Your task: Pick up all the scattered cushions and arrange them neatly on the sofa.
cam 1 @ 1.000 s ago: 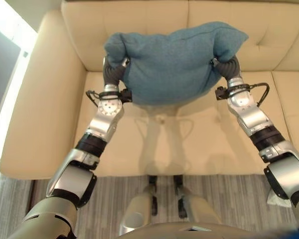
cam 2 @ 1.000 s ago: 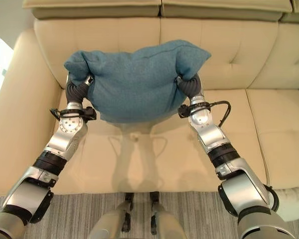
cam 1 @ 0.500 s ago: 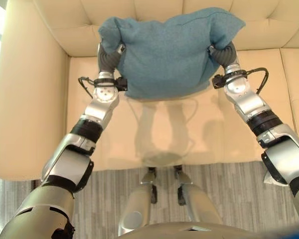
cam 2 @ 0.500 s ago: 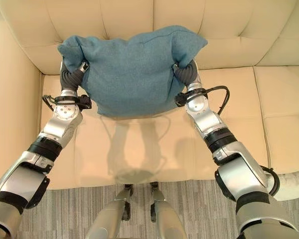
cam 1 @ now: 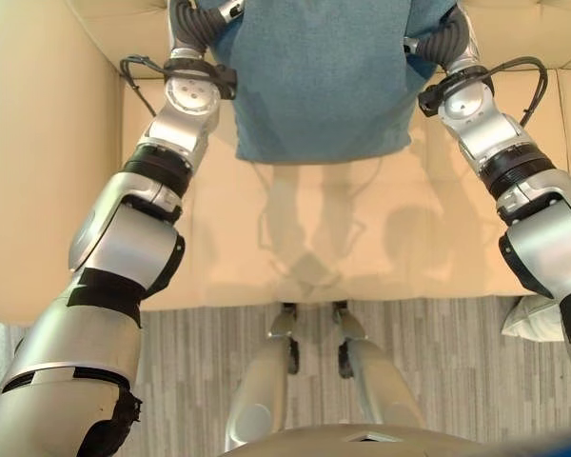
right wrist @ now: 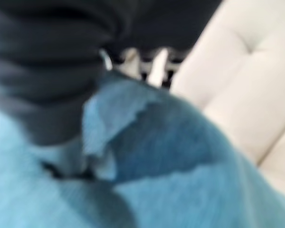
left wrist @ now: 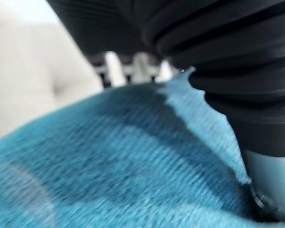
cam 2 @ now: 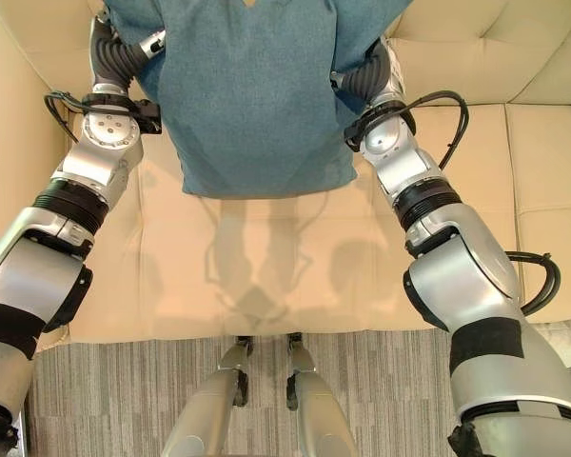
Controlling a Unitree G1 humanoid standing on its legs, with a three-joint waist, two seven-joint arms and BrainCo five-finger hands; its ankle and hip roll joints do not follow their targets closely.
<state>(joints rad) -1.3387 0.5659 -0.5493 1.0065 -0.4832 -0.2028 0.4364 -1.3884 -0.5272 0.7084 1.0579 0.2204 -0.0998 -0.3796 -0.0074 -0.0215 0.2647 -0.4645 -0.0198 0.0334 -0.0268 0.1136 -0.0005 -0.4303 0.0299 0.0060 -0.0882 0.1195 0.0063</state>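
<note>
Left eye view: the left hand [cam 1: 202, 21] is opening to let go of the left edge of the blue cushion [cam 1: 319, 81], and the right hand [cam 1: 444, 33] is letting go of the opposite edge likewise. The cushion rests between them on the seat of the cream sofa [cam 1: 48, 143], near its backrest. A white cushion [cam 1: 536, 318] lies on the floor at far right. Judging from the hands' places at the edges, uneven release could let the cushion slump crooked or slide off.
</note>
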